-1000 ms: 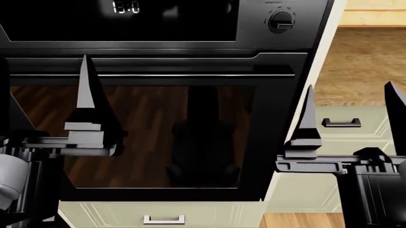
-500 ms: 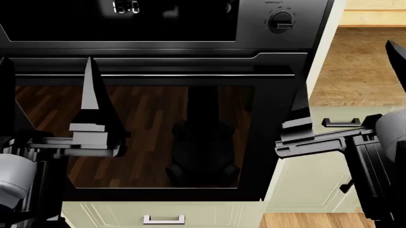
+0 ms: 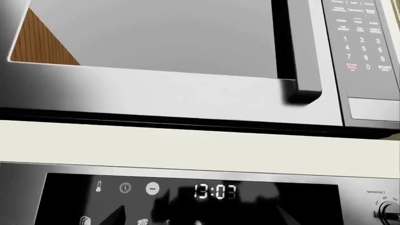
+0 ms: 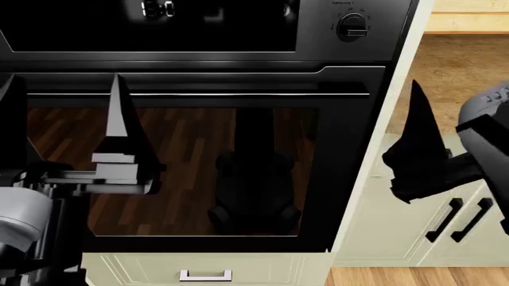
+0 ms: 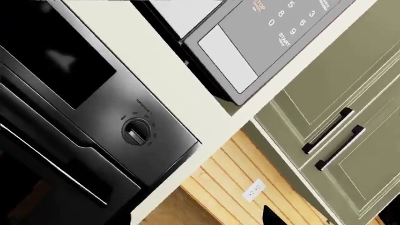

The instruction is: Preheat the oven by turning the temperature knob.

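The oven (image 4: 238, 167) fills the head view, black, with a dark glass door and a long bar handle (image 4: 238, 94). The temperature knob (image 4: 353, 26) sits at the right end of its control panel, and also shows as the knob (image 5: 136, 131) and the knob (image 3: 388, 209) in the wrist views. My left gripper (image 4: 64, 119) is open in front of the door's left side, touching nothing. My right gripper (image 4: 430, 119) is rolled on its side, right of the oven and below the knob. It is open, and only one finger (image 4: 418, 128) shows.
A microwave (image 3: 156, 47) with a keypad (image 5: 284, 18) sits above the oven. Pale green cabinets (image 4: 397, 226) with black handles (image 4: 457, 217) stand to the right. A drawer (image 4: 205, 274) lies under the oven. A wood wall with an outlet (image 5: 253, 190) is behind.
My right arm has rolled its gripper onto its side and lifted it, so one finger now points up beside the oven's right edge. The left gripper has barely shifted.
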Motion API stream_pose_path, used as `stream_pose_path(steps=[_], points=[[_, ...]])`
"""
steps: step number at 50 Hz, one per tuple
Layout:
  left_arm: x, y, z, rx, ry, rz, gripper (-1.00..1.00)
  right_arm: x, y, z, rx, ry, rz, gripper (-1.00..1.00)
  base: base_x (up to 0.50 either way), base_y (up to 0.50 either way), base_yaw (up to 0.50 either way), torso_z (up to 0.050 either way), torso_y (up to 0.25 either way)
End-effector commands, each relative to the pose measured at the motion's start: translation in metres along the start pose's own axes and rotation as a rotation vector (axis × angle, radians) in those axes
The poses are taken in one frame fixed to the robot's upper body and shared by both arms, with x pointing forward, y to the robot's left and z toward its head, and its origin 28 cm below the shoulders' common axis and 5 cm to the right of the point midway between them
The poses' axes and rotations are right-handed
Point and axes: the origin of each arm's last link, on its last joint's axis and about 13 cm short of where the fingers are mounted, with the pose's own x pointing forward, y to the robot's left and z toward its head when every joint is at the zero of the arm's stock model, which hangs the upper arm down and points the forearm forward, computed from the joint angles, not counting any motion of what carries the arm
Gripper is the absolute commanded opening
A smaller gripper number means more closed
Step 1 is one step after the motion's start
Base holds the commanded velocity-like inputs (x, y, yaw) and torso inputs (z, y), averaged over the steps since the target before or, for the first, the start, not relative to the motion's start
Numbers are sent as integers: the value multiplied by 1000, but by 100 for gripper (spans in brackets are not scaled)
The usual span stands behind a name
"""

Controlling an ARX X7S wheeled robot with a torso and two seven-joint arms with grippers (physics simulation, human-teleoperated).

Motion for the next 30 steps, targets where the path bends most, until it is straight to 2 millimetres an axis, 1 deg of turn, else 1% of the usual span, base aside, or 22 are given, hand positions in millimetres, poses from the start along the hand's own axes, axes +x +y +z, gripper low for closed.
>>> stream_pose_path(steps=[1, 6, 14, 17, 23, 30], points=[[3, -1, 0, 2, -3, -9, 100, 0, -19, 12, -224, 30, 85, 100, 0, 0, 0, 0, 0], [3, -2, 0, 1, -3, -12, 100, 6, -24, 19, -276, 25, 94, 100, 0, 0, 0, 0, 0], [2, -2, -2, -2, 3, -15, 100, 24, -24, 41, -419, -10, 119, 100, 0, 0, 0, 0, 0], [2, -2, -2, -3, 4, -15, 100, 29, -22, 48, -447, -29, 112, 100, 0, 0, 0, 0, 0], [2, -2, -2, -2, 4, -13, 100, 43, -19, 54, -507, -66, 79, 100, 0, 0, 0, 0, 0], [2, -2, -2, -3, 3, -14, 100, 53, -17, 55, -512, -90, 79, 100, 0, 0, 0, 0, 0]])
